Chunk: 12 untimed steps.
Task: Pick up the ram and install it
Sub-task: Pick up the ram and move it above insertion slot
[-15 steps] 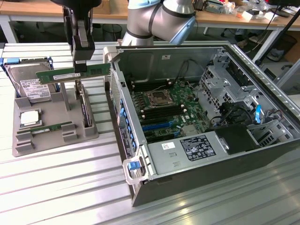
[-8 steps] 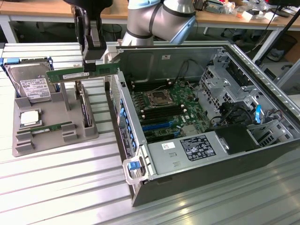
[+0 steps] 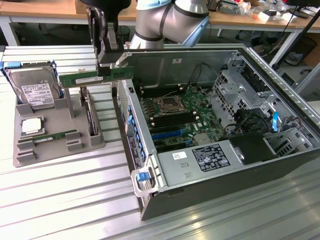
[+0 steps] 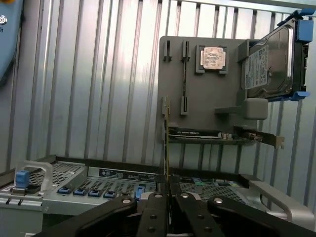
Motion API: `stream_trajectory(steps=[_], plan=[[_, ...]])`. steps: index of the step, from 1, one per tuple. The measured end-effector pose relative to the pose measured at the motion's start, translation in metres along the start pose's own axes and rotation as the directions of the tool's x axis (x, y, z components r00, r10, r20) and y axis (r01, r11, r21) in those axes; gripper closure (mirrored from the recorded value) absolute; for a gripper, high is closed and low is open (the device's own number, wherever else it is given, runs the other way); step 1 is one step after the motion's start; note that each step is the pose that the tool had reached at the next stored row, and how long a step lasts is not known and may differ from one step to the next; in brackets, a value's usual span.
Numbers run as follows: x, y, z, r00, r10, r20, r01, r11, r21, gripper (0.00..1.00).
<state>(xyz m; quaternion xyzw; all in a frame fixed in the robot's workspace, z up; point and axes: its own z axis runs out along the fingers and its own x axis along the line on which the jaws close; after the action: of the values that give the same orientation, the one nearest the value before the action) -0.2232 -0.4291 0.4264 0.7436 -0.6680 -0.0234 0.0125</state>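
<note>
1. On the right of the ribbed metal table (image 3: 75, 200) lies the open case (image 3: 280, 165), with a blue-tabbed handle (image 3: 143, 178) at its nearest corner.
2. Just inside the case sits the silver power supply (image 3: 200, 162) with its labels. Behind it is the motherboard (image 3: 192, 117), whose square socket (image 3: 167, 105) has dark slots on either side.
3. On the exterior view's left, a little apart from the case, a grey holder (image 3: 60, 145) rests on the table. It carries:
   - the other stick (image 3: 50, 136), lying in the near groove
   - a square silver chip (image 3: 31, 126)
   - an expansion card (image 3: 91, 117), standing on edge
   - a hard drive (image 3: 32, 90), leaning at the far end
4. Above the holder's case-side edge the claw (image 3: 110, 67) hangs from the arm (image 3: 170, 20), clamped on the ram (image 3: 85, 78) by its upper edge. The ram hangs level in the air, clear of the holder and just beside the top of the case's side wall. It is not yet in a slot.
5. From the wrist, the dark fingers (image 4: 153, 207) of the claw (image 4: 167, 185) press together on the ram (image 4: 166, 143), which is seen edge-on as a thin line. Beyond it are the holder (image 4: 207, 98), chip (image 4: 213, 58), drive (image 4: 269, 61) and card (image 4: 222, 136).
6. Farthest back in the exterior view stand wooden desks (image 3: 50, 7).
</note>
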Motion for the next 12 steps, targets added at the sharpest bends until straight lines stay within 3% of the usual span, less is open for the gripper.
stream_trajectory(steps=[8,12], plan=[[0.002,-0.018,-0.0009,1.0,0.0,0.0,0.0,1.0,0.0,0.88],[0.003,-0.0316,-0.0016,1.0,0.0,0.0,0.0,1.0,0.0001,0.88]])
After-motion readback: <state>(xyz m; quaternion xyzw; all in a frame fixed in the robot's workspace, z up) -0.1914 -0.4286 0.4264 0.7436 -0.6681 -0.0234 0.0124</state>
